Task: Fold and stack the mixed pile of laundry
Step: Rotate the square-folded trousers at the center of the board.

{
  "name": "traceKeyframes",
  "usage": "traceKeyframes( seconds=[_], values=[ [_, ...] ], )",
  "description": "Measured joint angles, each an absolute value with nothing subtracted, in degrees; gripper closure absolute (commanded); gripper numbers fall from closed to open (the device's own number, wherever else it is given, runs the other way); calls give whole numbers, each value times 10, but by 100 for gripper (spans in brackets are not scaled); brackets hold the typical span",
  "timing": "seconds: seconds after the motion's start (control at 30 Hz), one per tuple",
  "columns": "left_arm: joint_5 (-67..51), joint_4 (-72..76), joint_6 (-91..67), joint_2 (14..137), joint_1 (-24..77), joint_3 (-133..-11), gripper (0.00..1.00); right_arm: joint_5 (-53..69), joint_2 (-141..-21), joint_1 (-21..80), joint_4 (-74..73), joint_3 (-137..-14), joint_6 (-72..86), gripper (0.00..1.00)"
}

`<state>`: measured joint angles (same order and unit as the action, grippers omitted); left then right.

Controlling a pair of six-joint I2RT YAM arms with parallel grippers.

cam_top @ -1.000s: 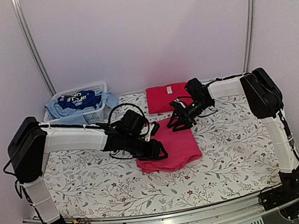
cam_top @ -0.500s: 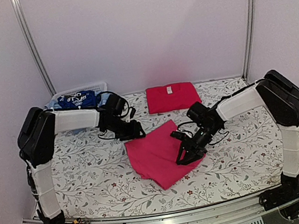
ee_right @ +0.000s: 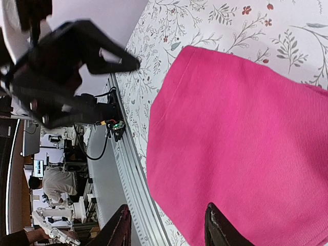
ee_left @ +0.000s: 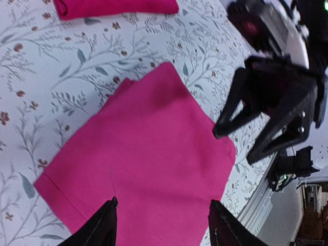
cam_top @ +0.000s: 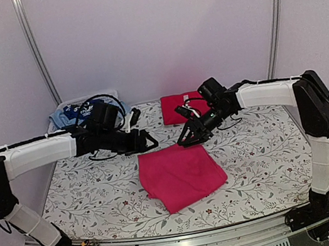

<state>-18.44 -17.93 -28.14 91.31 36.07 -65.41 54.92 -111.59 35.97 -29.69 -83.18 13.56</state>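
A folded pink-magenta cloth (cam_top: 180,174) lies flat mid-table; it also shows in the left wrist view (ee_left: 138,159) and the right wrist view (ee_right: 246,148). A folded red piece (cam_top: 182,107) lies behind it, its edge in the left wrist view (ee_left: 113,6). Light blue and dark blue white-printed garments (cam_top: 80,112) sit in the basket. My left gripper (cam_top: 145,142) is open and empty, above the pink cloth's far left edge. My right gripper (cam_top: 187,138) is open and empty, above its far right edge; it shows in the left wrist view (ee_left: 266,118).
A white slatted basket (cam_top: 62,119) stands at the back left, partly hidden by my left arm. The table has a floral cover (cam_top: 260,157). A metal rail (cam_top: 186,243) runs along the near edge. Upright poles stand at the back corners.
My right gripper rose higher over the pink cloth. My left arm stretched out higher over the table. The cloth now lies flat, folded.
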Motion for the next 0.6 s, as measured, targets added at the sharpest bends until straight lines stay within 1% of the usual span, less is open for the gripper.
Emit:
traceKeyframes(
  seconds=[0.07,0.17,0.23,0.3,0.4,0.47,0.6],
  values=[
    [-202,-142,-311,897,400,-601,40,546,-1150,361,-288,-865,135,52],
    [-217,-105,-352,917,435,-535,42,535,-1207,361,-283,-879,131,52],
    [-215,-98,-372,941,435,-505,42,524,-1238,358,-283,-866,128,53],
    [-211,-93,-385,968,421,-493,42,521,-1253,354,-277,-827,125,53],
    [-225,-75,-392,990,393,-503,42,547,-1231,344,-236,-767,117,53],
    [-230,-71,-388,1019,368,-532,41,555,-1202,342,-216,-716,116,53],
    [-226,-96,-356,1101,330,-640,40,561,-1152,354,-218,-646,110,53]
  ],
)
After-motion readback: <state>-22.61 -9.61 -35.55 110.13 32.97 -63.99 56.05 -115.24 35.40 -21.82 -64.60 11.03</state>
